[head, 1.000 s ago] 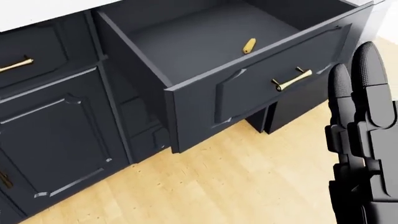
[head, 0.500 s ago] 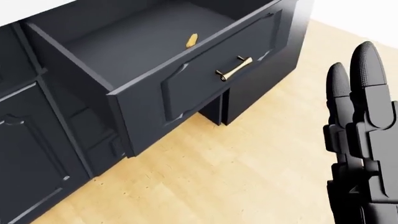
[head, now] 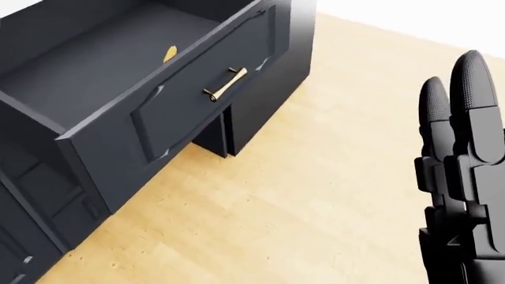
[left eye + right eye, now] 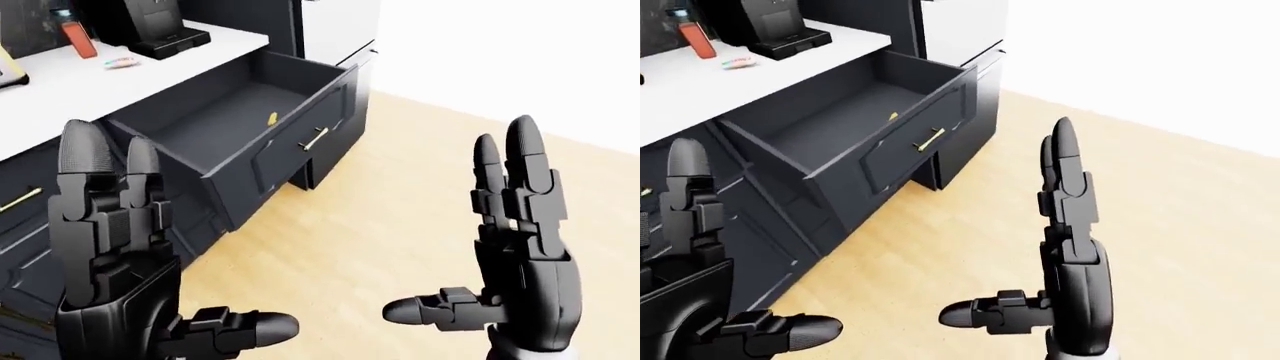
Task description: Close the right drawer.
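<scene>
The right drawer (image 3: 150, 118) stands pulled far out of the dark cabinet at the upper left of the head view. Its panel front carries a brass handle (image 3: 223, 84), and a small yellow object (image 3: 169, 54) lies on the drawer floor. In the left-eye view my left hand (image 4: 120, 247) is raised at the lower left, fingers straight up and thumb out, open and holding nothing. My right hand (image 4: 515, 247) is raised at the lower right, likewise open and empty. Both hands are well short of the drawer (image 4: 265, 139), with bare floor between.
Light wooden floor (image 3: 300, 195) spreads below and to the right of the cabinet. A white countertop (image 4: 110, 82) above the drawer holds a black appliance (image 4: 150, 26), a red item (image 4: 80, 41) and small clutter. A closed drawer with a brass handle (image 4: 20, 201) sits at the left.
The camera has swung right: the cabinet and open drawer have slid to the left of the head view, with more floor showing. The right hand keeps its place in the frame.
</scene>
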Controlling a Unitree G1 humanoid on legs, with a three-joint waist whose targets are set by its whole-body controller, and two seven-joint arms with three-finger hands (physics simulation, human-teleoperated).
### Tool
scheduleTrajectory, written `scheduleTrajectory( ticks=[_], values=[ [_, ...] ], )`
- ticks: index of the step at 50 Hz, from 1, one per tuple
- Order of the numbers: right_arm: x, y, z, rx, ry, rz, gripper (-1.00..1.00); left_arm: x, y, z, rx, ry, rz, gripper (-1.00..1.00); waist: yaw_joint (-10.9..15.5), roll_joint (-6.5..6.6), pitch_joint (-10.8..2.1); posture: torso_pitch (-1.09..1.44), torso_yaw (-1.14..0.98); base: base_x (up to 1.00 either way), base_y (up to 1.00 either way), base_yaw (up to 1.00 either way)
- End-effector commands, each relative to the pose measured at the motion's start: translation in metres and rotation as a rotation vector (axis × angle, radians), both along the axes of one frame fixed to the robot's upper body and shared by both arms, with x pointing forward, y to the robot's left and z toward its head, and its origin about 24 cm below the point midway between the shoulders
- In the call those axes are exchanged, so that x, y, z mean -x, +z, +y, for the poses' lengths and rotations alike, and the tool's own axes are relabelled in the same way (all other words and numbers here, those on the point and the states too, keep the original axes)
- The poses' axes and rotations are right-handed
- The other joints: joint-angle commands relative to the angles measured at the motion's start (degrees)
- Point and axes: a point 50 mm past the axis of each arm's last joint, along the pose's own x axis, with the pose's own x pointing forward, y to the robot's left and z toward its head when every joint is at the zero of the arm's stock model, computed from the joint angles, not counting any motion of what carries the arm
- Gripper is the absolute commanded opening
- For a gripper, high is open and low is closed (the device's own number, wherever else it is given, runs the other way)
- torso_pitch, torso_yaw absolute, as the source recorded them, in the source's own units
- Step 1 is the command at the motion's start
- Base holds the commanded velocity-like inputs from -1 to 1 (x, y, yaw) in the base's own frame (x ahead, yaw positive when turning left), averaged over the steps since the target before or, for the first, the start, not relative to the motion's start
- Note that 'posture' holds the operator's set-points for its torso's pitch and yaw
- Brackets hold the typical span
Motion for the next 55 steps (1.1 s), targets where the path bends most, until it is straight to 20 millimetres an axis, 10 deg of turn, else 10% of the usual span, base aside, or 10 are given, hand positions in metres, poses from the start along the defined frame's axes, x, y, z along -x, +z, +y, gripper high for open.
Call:
scheduleTrajectory(
  ticks=[1,2,7,15,25,28,40,41,47,55],
  values=[
    [0.0046,0.0074,0.0014,-0.002,0.009,-0.052,1.0,0.0045,0.006,0.0001,-0.001,0.002,-0.043,1.0,0.32,1.9,-1.29,0.0,0.0,0.0,0.0,-0.33],
    [0.0047,0.0075,0.0014,-0.002,0.008,-0.053,1.0,0.0044,0.0058,-0.0001,-0.002,0.002,-0.043,1.0,1.1,-1.25,-0.17,0.0,0.0,0.0,0.0,-0.34],
    [0.0045,0.0075,0.0011,-0.001,0.004,-0.054,1.0,0.0039,0.0054,-0.0001,0.0,0.0,-0.041,1.0,0.39,-1.78,-0.92,0.0,0.0,0.0,0.0,-0.33],
    [0.005,0.0085,0.0008,-0.005,0.006,-0.057,1.0,0.0036,0.0052,-0.0003,0.001,0.0,-0.04,1.0,0.1,-8.26,-1.96,0.0,0.0,0.0,0.0,-0.34],
    [0.0044,0.007,0.0011,-0.007,0.007,-0.052,1.0,0.0039,0.0044,-0.0008,-0.002,-0.004,-0.039,1.0,-0.09,-3.11,0.21,0.0,0.0,0.0,0.0,-0.34],
    [0.0041,0.0068,0.0009,-0.008,0.007,-0.051,1.0,0.0038,0.0043,-0.0007,-0.001,-0.003,-0.038,1.0,0.25,1.58,-1.12,0.0,0.0,0.0,0.0,-0.33],
    [0.0031,0.0075,-0.0005,-0.035,0.02,-0.03,1.0,0.0031,0.0034,-0.0013,-0.004,-0.003,-0.034,1.0,1.95,-8.48,-1.66,0.0,0.0,0.0,0.0,-0.12],
    [0.0033,0.0077,-0.0005,-0.036,0.023,-0.03,1.0,0.0031,0.0034,-0.0013,-0.004,-0.003,-0.034,1.0,1.49,-6.03,-0.58,0.0,0.0,0.02,0.0,0.0],
    [0.0039,0.0089,-0.0012,-0.039,0.025,-0.03,1.0,0.0033,0.0035,-0.0014,-0.003,-0.004,-0.034,1.0,-0.21,-7.69,-0.68,0.0,0.0,0.18,0.39,0.09],
    [0.0037,0.0088,-0.0019,-0.046,0.027,-0.031,1.0,0.002,0.0023,-0.0019,-0.002,-0.007,-0.029,1.0,-2.05,-3.97,-0.15,0.0,0.0,0.19,0.6,0.0]
  ],
)
